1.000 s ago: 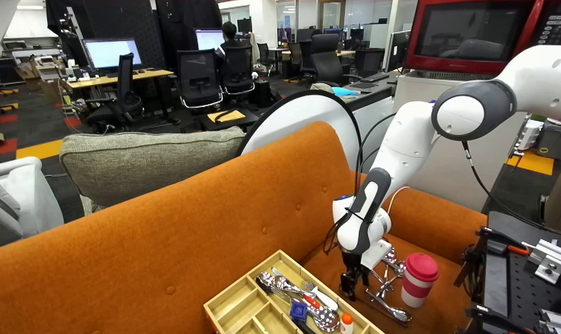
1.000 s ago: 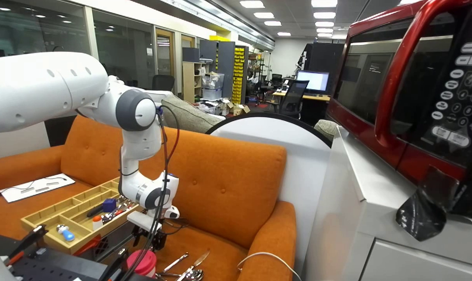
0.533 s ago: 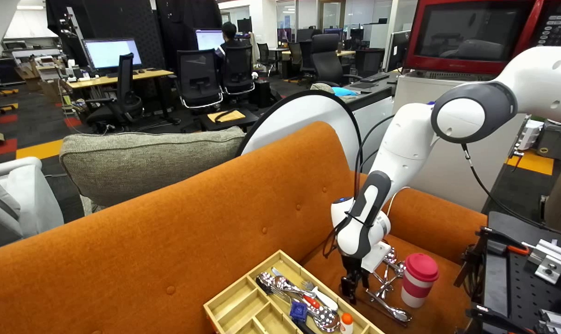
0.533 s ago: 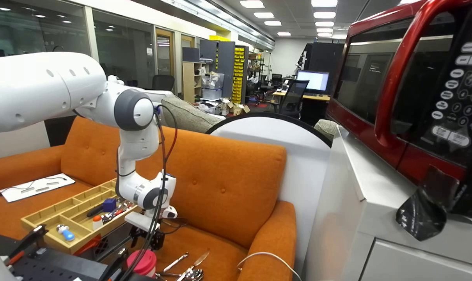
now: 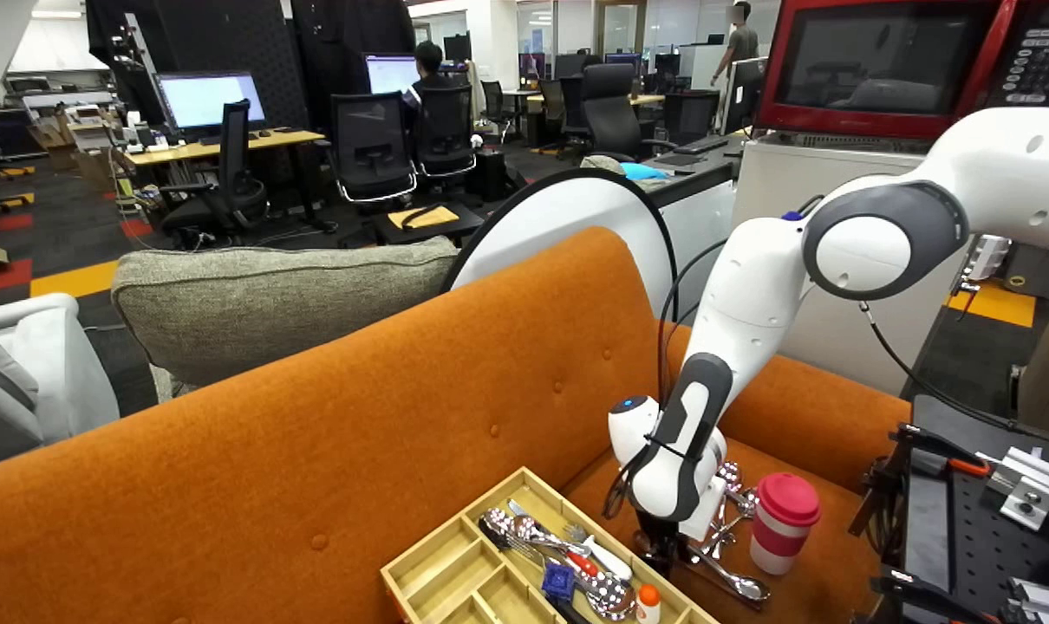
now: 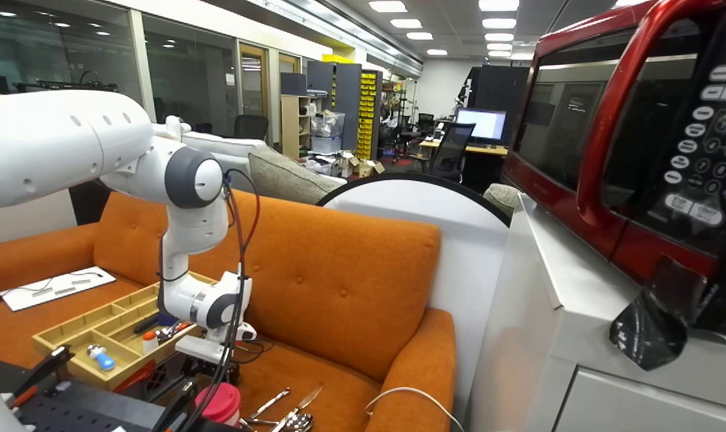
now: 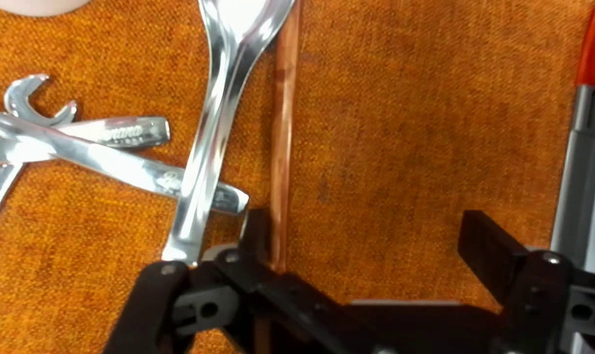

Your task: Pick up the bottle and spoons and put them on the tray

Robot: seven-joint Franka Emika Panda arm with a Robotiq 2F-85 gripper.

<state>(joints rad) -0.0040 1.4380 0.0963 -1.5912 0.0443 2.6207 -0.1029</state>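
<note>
Lying outside the pincer, handle end just beside one finger: shiny metal spoon. Pincer's fingers spread wide. Red-lidded bottle upright near the spoon's bowl. Arm bent, pointing down between tray and bottle. Worktop is coarse orange fabric; tray pale wood, rectangular compartments.

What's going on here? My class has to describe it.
A robot arm holds its open gripper low over an orange sofa, beside the handle end of a metal spoon, apparently grasping nothing. A red-lidded bottle stands upright on the sofa near that spoon and other loose metal utensils. The wooden tray lies on the gripper's other side with mixed utensils inside; the bottle and that spoon are not in it yet.
</note>
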